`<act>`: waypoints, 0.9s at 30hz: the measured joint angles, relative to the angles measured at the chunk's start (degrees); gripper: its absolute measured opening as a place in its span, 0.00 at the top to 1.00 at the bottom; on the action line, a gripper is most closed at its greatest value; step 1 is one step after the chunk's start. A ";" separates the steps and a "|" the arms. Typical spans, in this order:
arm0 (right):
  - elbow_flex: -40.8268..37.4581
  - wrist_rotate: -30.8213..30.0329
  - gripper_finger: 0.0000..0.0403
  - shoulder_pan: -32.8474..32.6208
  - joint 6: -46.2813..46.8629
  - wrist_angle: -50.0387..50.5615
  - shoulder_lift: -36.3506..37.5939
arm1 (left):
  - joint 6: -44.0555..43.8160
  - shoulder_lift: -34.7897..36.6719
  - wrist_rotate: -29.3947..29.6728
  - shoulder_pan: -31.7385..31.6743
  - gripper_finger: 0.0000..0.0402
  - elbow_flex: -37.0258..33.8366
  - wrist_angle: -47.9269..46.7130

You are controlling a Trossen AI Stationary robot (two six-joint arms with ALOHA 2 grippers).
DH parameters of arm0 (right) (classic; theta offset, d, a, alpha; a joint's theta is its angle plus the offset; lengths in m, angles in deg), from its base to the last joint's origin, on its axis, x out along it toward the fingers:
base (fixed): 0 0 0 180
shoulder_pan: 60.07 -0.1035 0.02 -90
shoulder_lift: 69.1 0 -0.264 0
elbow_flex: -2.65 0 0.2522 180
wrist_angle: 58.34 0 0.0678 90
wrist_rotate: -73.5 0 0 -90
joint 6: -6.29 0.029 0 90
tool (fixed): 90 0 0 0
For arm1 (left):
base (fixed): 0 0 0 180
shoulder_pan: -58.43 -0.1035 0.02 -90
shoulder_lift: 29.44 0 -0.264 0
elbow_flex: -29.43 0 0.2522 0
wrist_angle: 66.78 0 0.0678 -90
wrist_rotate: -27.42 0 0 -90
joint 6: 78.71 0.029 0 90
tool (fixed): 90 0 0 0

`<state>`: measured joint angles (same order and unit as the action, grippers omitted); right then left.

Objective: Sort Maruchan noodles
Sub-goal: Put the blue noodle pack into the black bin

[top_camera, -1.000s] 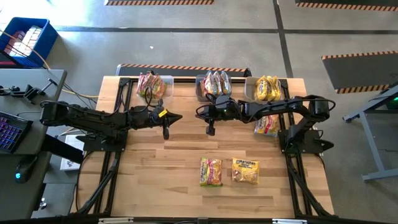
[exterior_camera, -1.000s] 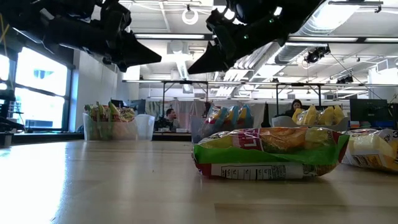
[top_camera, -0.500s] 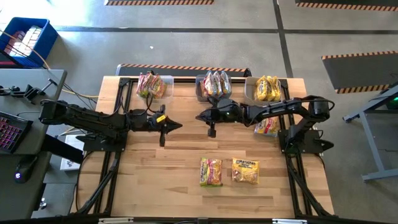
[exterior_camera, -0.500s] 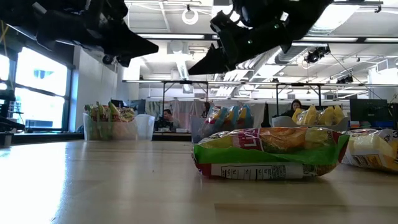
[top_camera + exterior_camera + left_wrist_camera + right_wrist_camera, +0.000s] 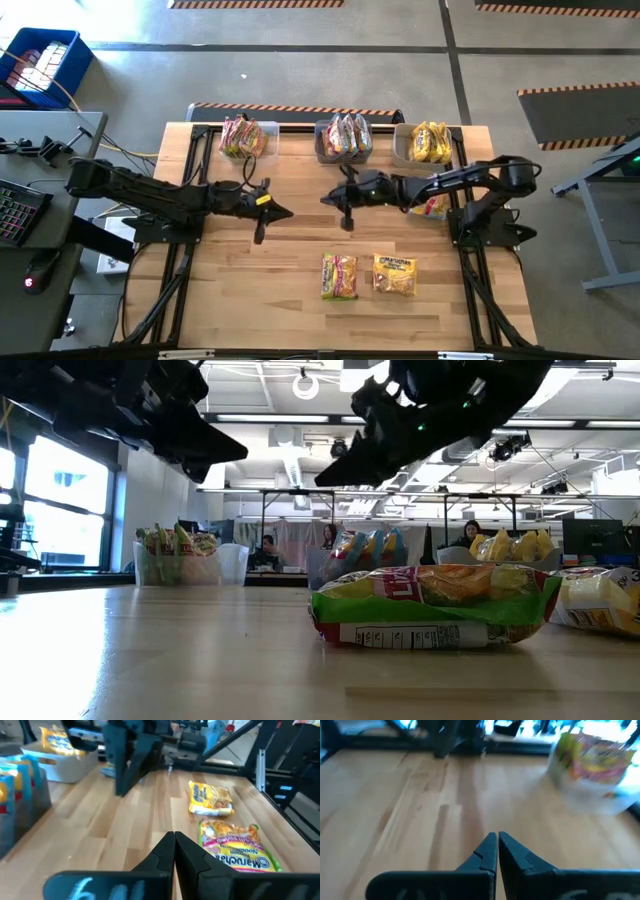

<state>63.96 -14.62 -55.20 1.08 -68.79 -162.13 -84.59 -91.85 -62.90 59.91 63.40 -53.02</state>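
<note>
Two Maruchan noodle packets lie flat on the table near its front: a green-and-pink one point(image 5: 339, 276) point(image 5: 235, 851) point(image 5: 432, 606) and a yellow one point(image 5: 394, 275) point(image 5: 210, 799). A third packet point(image 5: 432, 208) lies at the right, partly under my right arm. My left gripper point(image 5: 287, 211) point(image 5: 174, 838) hovers shut above the table's middle, left of centre, holding nothing. My right gripper point(image 5: 326, 198) point(image 5: 497, 838) faces it from the right, also shut with nothing in it. Both hang well above the wood in the low view.
Three bins of packets stand along the far edge: left point(image 5: 243, 138), middle point(image 5: 344, 136), right point(image 5: 430, 143). Bare wood lies between the grippers and the two front packets. People sit in the room beyond the table point(image 5: 268, 550).
My left gripper has swung toward the table's near edge, staying shut. My right gripper has moved toward the near edge and sunk a little, also shut. The packets have not moved.
</note>
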 joint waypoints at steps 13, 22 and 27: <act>0.02 -11.47 1.00 -13.64 15.77 33.44 13.69 | -1.06 -11.50 -1.22 2.01 0.97 0.00 5.78; 0.02 -30.87 1.00 -14.65 41.33 69.12 23.96 | -2.03 -18.42 -1.19 2.01 0.90 4.04 7.13; -0.57 -32.69 0.98 -8.02 57.53 87.34 23.66 | -1.06 -20.76 -1.19 2.01 0.90 6.46 7.04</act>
<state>63.39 -47.31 -63.22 58.61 18.55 -138.47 -85.65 -112.61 -64.10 61.91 69.86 -45.98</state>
